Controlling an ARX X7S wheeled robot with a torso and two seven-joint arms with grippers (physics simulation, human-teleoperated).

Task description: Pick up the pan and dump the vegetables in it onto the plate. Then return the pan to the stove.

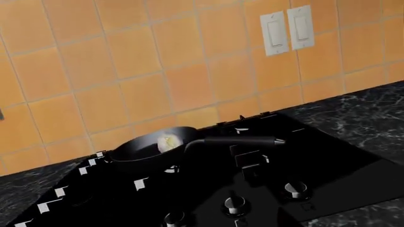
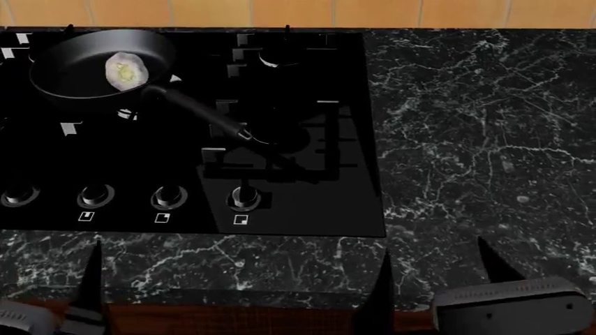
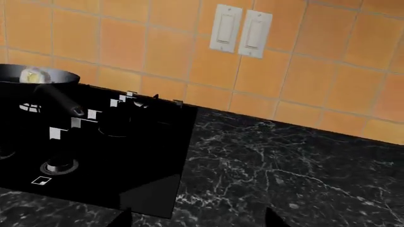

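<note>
1. Stove (image 2: 308, 202) fills the left of the marble tabletop (image 2: 475, 139); no plate in view.
2. Pan (image 2: 75, 77) sits on the far-left burner, handle (image 2: 200, 112) angled toward me.
3. Garlic (image 2: 125, 71) inside it.
4. Both tools, left (image 2: 233, 286) and right (image 2: 437, 269), hang released near the front edge, so I'm at the reach step; next I need a handle grab.

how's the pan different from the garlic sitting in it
The pan is black, wide and shallow, with a long handle reaching toward the stove's middle; the garlic bulb is whitish, rounded and far smaller. The pan rests on the stove's grate, while the garlic lies inside the pan. Both sit at the stove's back left, untouched by either gripper.
</note>
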